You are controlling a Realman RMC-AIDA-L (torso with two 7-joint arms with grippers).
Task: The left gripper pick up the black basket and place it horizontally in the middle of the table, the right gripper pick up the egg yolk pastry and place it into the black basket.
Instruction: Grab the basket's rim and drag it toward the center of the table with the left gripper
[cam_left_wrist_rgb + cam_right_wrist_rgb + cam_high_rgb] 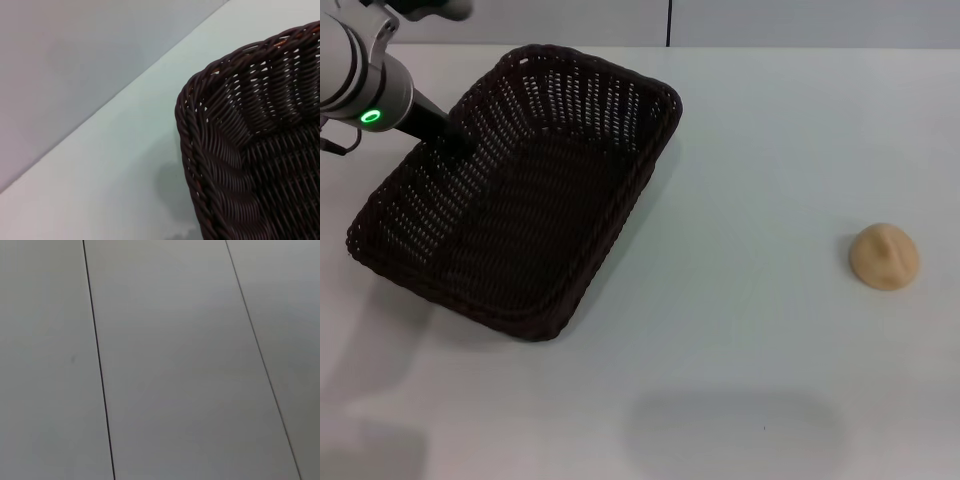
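Observation:
The black basket [520,200] lies slantwise on the left half of the white table [750,330], its long side running from near left to far right. My left gripper [457,143] reaches down from the upper left and is shut on the basket's left long rim. The left wrist view shows one basket corner [240,150] close up, with a shadow on the table beside it. The egg yolk pastry [884,256] sits alone at the right side of the table, far from the basket. My right gripper is out of view.
The table's far edge meets a grey wall [770,20]. The right wrist view shows only grey panels with dark seams [100,365]. A soft shadow [730,430] lies on the near part of the table.

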